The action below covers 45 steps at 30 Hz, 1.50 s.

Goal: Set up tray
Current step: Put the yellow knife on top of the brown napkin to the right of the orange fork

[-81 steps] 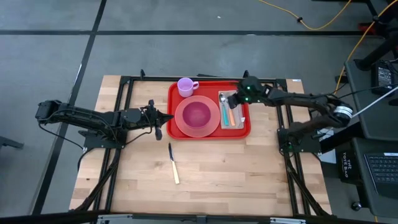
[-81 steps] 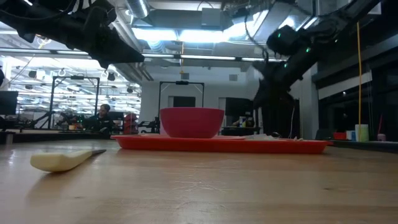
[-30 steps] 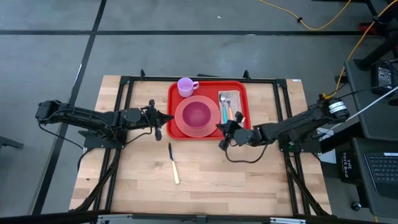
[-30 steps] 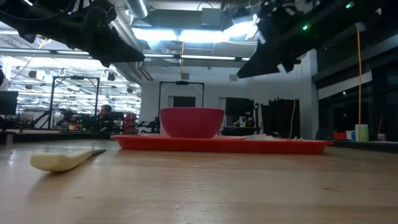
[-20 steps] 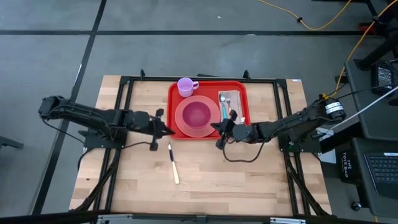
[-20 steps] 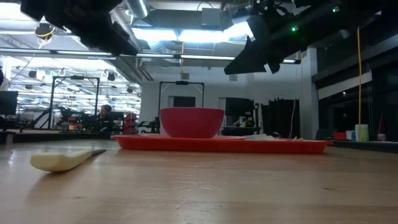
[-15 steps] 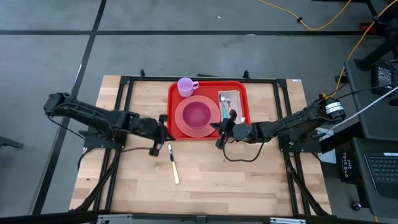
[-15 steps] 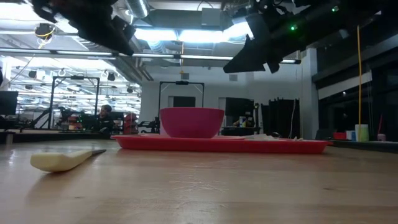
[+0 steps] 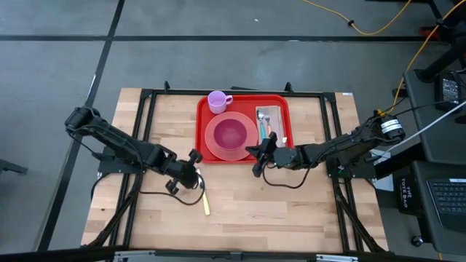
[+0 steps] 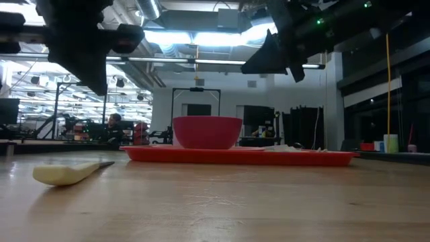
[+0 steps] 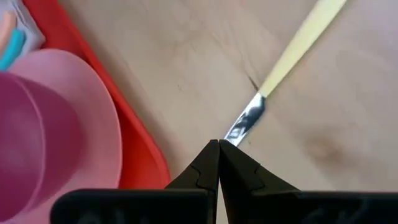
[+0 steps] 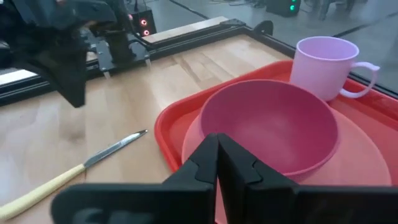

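The red tray (image 9: 284,149) lies at the table's far middle. It holds a pink plate (image 9: 212,148), a magenta bowl (image 9: 231,133), a purple mug (image 9: 217,101), and a napkin with a spoon and fork (image 9: 269,122). A knife (image 9: 204,193) with a cream handle lies flat on the wood near the tray, its blade (image 11: 246,118) pointing at the tray. My left gripper (image 9: 193,173) is shut and points down just above the blade tip, clear of the table in the low view (image 10: 97,81). My right gripper (image 9: 255,160) is shut and empty, hovering over the tray's near rim.
Bare wood lies near and to both sides of the knife. Black frame rails (image 9: 145,116) run along the table's left, right and far sides. People and equipment show in the room behind the table (image 10: 111,128).
My left gripper has gone from beside the tray's left rim toward the table's near edge, to the knife's blade, and has tipped from level to pointing down. My right gripper has moved well toward the table's near edge, a little to the left, and up. The knife has kept still.
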Each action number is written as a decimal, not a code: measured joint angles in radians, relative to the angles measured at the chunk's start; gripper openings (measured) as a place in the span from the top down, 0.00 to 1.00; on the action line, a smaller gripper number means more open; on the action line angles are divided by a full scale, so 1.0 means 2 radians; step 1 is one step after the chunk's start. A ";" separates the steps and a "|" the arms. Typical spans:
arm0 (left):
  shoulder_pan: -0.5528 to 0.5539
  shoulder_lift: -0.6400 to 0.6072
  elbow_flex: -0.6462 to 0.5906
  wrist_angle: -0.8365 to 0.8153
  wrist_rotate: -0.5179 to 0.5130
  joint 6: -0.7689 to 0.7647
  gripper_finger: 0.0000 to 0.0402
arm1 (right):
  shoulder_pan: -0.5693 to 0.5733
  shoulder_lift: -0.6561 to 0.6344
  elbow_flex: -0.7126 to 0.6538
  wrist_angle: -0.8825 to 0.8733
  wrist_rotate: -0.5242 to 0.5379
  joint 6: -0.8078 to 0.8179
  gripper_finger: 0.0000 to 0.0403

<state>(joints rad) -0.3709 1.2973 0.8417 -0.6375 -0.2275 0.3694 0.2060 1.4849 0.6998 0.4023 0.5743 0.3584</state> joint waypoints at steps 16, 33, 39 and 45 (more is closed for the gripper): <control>-0.033 0.036 0.000 0.031 -0.010 0.012 0.94 | 0.021 0.000 0.000 -0.001 0.004 0.015 0.95; -0.038 0.036 0.000 0.079 -0.043 0.028 0.55 | 0.021 0.000 0.000 -0.001 0.004 0.014 0.93; -0.035 0.037 0.000 0.080 0.010 -0.003 0.53 | 0.021 0.000 0.000 -0.001 0.004 0.014 0.95; -0.024 0.080 0.001 0.089 0.038 0.001 0.54 | 0.021 0.000 0.000 -0.001 0.004 0.014 0.97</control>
<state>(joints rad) -0.4194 1.4570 0.8438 -0.4595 -0.1517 0.3709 0.2478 1.4845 0.6998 0.4000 0.5827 0.3855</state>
